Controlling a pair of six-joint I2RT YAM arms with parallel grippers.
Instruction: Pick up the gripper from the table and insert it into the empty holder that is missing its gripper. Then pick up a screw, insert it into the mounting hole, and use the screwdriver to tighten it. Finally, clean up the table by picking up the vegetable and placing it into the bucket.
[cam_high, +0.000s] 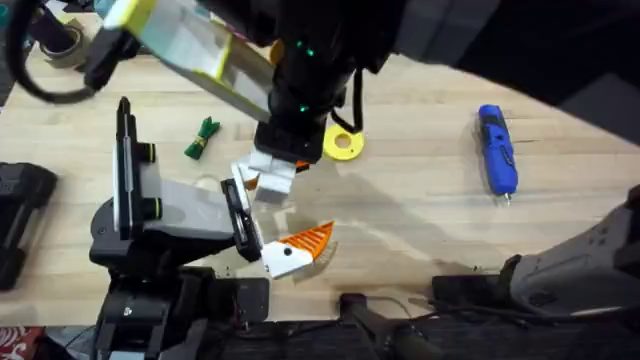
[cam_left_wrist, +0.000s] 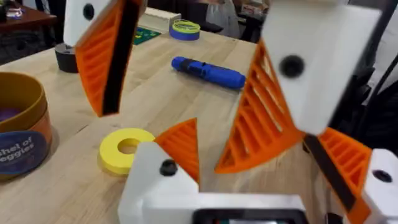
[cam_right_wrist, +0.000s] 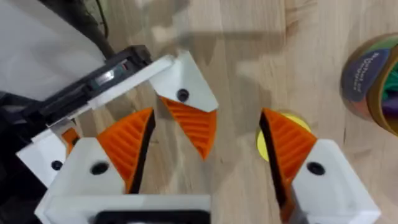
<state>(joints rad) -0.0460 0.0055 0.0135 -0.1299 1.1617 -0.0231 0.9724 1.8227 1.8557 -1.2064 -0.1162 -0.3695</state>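
Wooden tabletop (cam_high: 420, 230): right tool (cam_right_wrist: 208, 134) spread open, straddling orange gripper (cam_right_wrist: 194, 124), prob. seated in white holder (cam_right_wrist: 186, 78) on left tool (cam_left_wrist: 258, 143), also open, approx. 8 o'clock of yellow disc (cam_high: 343, 145). Next: fetch screw for mounting hole (cam_right_wrist: 182, 94).

Even bright overhead light, soft shadows on the surface (cam_high: 420, 215); raised right arm (cam_high: 200, 50) blurred large near the overhead camera, both wrist views soft up close.

I read partial white lettering on the bucket's (cam_left_wrist: 22, 134) blue band: "shel of" above "eggies". Nothing else legible.
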